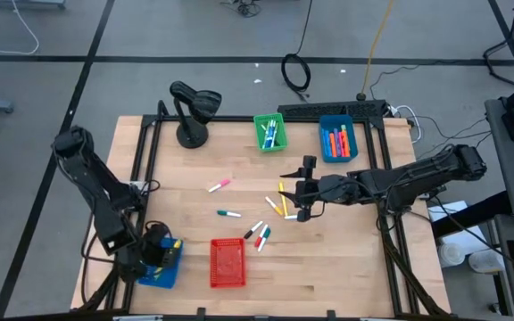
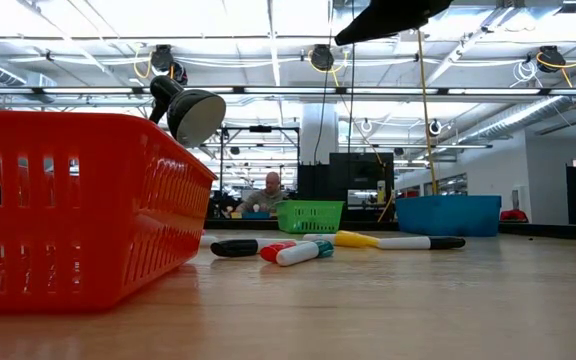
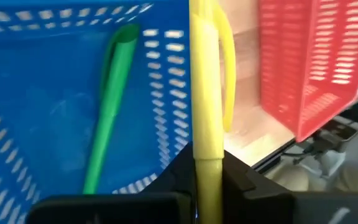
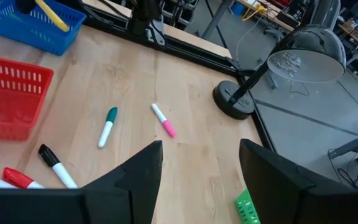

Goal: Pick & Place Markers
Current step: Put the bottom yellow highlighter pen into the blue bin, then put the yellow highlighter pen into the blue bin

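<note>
My left gripper (image 1: pixel 156 247) is at the table's near left corner, shut on a yellow marker (image 3: pixel 207 93) over a blue mesh basket (image 1: pixel 163 270). A green marker (image 3: pixel 110 118) lies on that basket's floor. Loose markers lie on the table's middle: a pink one (image 1: pixel 219 185), a green-capped one (image 1: pixel 229 213), a red and black group (image 1: pixel 259 234) and yellow ones (image 1: pixel 279 205). My right gripper (image 4: pixel 201 174) hangs open above the yellow ones, touching nothing. My left gripper pinches the yellow marker's near end (image 3: pixel 208 168) between its two fingers. The marker runs on along the fingers and sticks out past their tips, slanting down over the blue basket's wall (image 3: pixel 166 81). Whether its far end touches the basket I cannot tell.
A red mesh basket (image 1: pixel 227 263) stands just right of the blue one at the near edge. A green basket (image 1: pixel 270 132) and a second blue basket (image 1: pixel 335 140), both holding markers, stand at the far edge. A black desk lamp (image 1: pixel 190 111) stands at the far left.
</note>
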### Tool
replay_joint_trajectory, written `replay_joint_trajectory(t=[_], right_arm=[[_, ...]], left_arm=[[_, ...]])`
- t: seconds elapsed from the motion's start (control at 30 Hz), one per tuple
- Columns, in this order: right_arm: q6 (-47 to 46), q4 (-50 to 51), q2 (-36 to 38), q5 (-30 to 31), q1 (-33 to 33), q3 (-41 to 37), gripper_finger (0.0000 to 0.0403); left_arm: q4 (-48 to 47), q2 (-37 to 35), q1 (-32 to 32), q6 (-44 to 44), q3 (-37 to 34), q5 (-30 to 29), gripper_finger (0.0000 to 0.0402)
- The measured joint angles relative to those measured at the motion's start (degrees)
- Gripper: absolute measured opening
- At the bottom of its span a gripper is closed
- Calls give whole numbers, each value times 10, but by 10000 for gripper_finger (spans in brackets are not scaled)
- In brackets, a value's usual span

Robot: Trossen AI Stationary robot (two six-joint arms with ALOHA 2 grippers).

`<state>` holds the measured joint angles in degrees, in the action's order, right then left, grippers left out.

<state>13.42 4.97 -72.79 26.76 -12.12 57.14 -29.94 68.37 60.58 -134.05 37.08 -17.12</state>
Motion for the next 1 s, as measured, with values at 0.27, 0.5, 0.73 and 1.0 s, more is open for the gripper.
replay_joint_trajectory(t=[0.27,0.5,0.73,1.0], right_arm=[[-7,0,0,0,0,0,201],[-8,0,0,0,0,0,201],[-8,1,0,0,0,0,201],[-8,-4,0,0,0,1,201]], left_arm=[[-35,-24,9,-28,0,68,34],[-13,-24,13,-16,1,76,150],[-14,-25,15,1,1,94,214],[52,-94,-44,284,1,-92,229]])
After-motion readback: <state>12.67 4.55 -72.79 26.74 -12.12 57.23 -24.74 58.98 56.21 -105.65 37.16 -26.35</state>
